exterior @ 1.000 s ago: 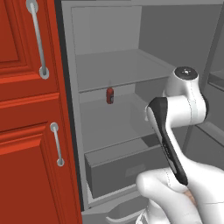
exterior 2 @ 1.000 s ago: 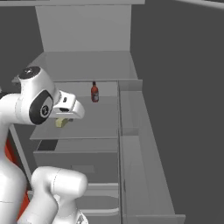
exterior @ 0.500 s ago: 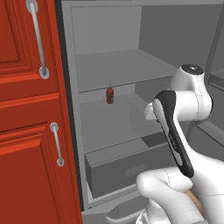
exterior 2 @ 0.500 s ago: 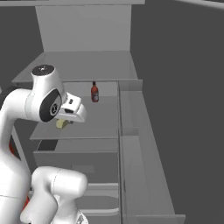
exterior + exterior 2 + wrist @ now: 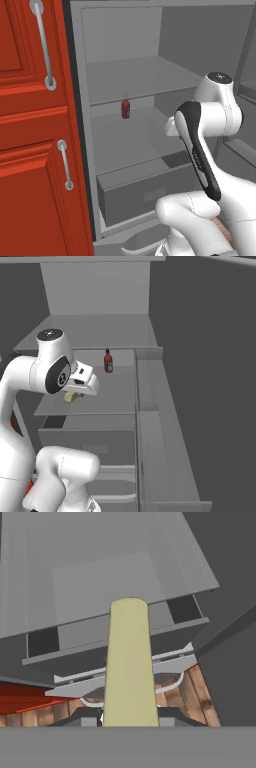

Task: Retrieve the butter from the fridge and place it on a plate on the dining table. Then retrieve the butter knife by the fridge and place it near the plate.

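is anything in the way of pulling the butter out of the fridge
Nothing visible blocks it. The gripper is shut on the butter in front of the fridge. The small red bottle stands farther back, off the way out, and the fridge is open.

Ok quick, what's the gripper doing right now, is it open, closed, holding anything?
Gripper: closed on the butter, the pale-yellow stick held between its fingers in front of the open fridge.
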